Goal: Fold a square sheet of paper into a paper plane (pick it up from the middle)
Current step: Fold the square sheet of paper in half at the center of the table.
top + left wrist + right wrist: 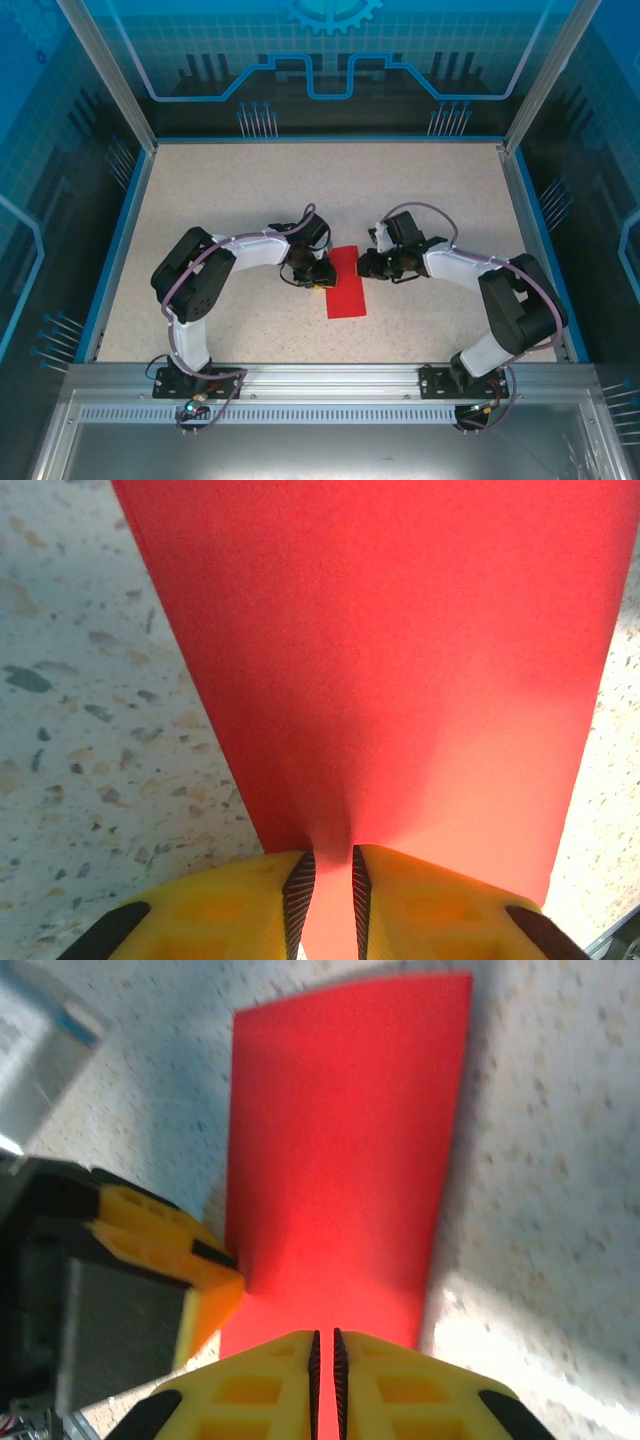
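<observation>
The square sheet of paper (347,293) is bright red and reads from above as a narrow upright strip at the middle of the table. My left gripper (322,272) meets its left edge and my right gripper (363,265) its right edge, facing each other across the upper part. In the left wrist view the yellow jaws (333,858) are part open on the red paper (390,660), which puckers up between the pads. The right wrist view shows that gripper (324,1335) closing on the sheet's near edge (345,1140), with a left gripper's finger (205,1280) touching the opposite side. The paper plane is out of view.
The speckled tabletop (230,190) spreads all round the sheet. Blue edging and aluminium posts (110,75) bound it at the back and sides, and a metal rail (330,372) carrying both arm bases runs along the near edge.
</observation>
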Action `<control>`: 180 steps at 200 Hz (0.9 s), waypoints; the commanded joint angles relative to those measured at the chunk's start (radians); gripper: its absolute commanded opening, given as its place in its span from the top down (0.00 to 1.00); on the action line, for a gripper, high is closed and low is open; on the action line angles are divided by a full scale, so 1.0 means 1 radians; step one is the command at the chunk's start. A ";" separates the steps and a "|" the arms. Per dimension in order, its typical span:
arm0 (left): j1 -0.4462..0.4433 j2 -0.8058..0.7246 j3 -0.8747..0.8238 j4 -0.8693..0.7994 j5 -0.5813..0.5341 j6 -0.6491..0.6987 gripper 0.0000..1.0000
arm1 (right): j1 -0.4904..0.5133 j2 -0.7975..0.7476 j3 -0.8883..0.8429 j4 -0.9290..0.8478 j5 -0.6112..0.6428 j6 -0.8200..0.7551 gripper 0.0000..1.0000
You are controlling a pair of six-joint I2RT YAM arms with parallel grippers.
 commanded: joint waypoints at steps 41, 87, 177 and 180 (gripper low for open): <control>0.001 0.047 -0.021 -0.093 -0.144 0.026 0.75 | -0.013 0.192 0.156 0.069 -0.029 0.007 0.85; 0.002 0.034 -0.020 -0.104 -0.146 0.035 0.74 | -0.042 0.291 0.224 0.049 -0.005 -0.026 0.86; 0.002 -0.007 0.025 -0.136 -0.130 0.048 0.71 | -0.093 0.324 0.222 0.048 -0.012 -0.056 0.86; 0.003 -0.011 0.029 -0.138 -0.131 0.048 0.71 | -0.093 0.320 0.221 0.048 -0.013 -0.055 0.86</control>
